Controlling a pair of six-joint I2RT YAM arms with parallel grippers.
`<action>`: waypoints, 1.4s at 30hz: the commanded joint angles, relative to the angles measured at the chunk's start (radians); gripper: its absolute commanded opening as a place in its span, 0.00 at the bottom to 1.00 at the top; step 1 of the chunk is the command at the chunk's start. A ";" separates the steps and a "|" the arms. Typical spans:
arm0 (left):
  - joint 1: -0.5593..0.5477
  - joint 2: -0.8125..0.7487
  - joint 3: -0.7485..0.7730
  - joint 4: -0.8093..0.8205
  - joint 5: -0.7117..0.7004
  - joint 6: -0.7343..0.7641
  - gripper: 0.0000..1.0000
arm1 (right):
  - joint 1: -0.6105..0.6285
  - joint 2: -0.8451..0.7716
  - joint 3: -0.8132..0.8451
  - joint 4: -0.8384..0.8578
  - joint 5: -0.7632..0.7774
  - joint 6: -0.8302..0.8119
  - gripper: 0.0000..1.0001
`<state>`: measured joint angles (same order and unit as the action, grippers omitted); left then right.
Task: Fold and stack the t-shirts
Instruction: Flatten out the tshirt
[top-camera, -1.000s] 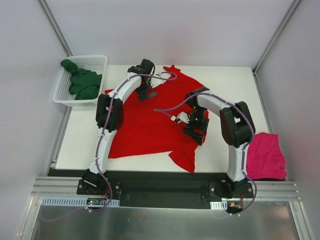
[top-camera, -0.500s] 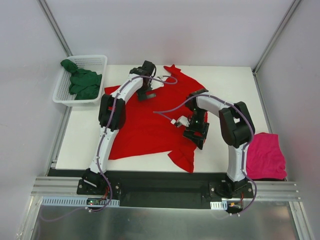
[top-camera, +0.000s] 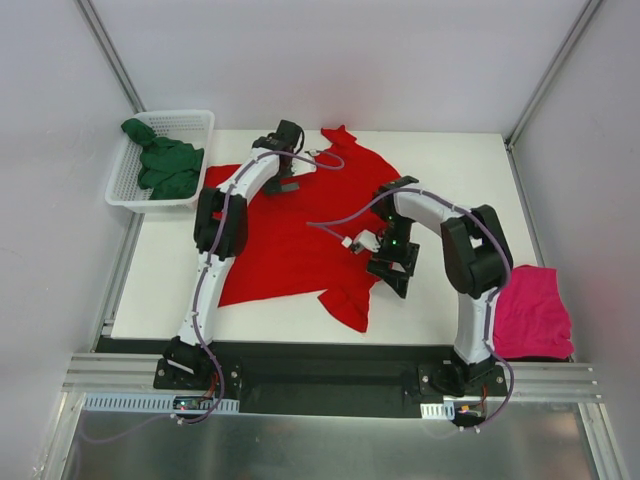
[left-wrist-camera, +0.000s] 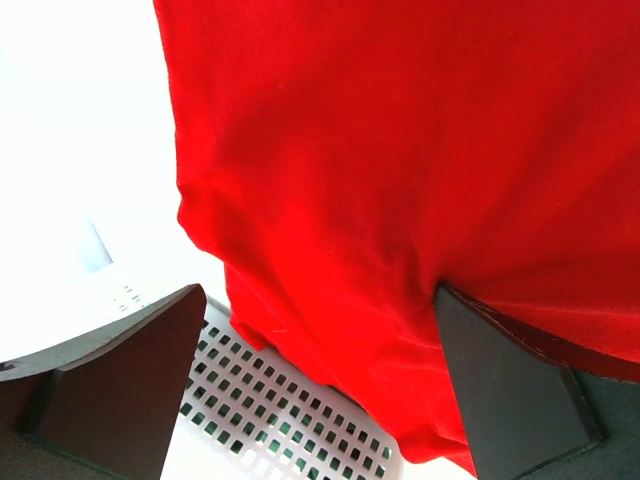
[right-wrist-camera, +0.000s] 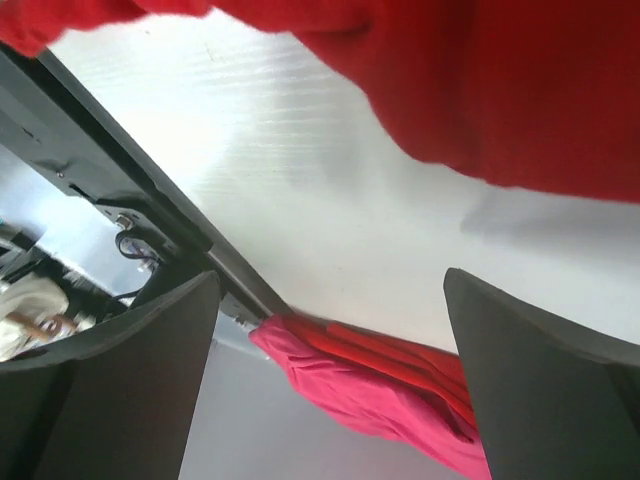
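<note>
Red t-shirt (top-camera: 290, 250) lies rumpled across the table (top-camera: 460, 180). At its 12 o'clock the left gripper (left-wrist-camera: 320, 300) stands spread wide, cloth between the jaws but not pinched; at 4 o'clock the right gripper (right-wrist-camera: 330, 275) gapes empty, covering the shirt's edge there

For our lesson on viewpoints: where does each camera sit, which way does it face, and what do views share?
Top external: overhead behind the bases, looking down on the table; left arm, right arm show.
Left wrist: on left arm, facing red t-shirt and white mesh basket; its fingers show.
Right wrist: low over table, facing pink t-shirt; its fingers show.
Shared: red t-shirt in all.
</note>
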<state>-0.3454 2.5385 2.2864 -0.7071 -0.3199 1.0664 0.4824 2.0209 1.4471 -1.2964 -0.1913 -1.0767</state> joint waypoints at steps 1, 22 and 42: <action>-0.001 -0.096 -0.028 0.008 -0.015 -0.028 0.99 | 0.025 -0.146 0.090 0.017 -0.059 0.024 0.99; 0.097 -0.895 -0.671 -0.337 -0.009 -0.404 0.99 | 0.064 -0.053 0.143 0.767 0.346 0.029 0.96; 0.233 -1.417 -1.088 -0.597 0.035 -0.490 0.99 | -0.004 0.252 0.378 0.620 0.453 0.043 0.96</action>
<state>-0.1226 1.1469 1.2213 -1.2488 -0.2909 0.6083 0.5056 2.2688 1.8572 -0.6399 0.1905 -1.0225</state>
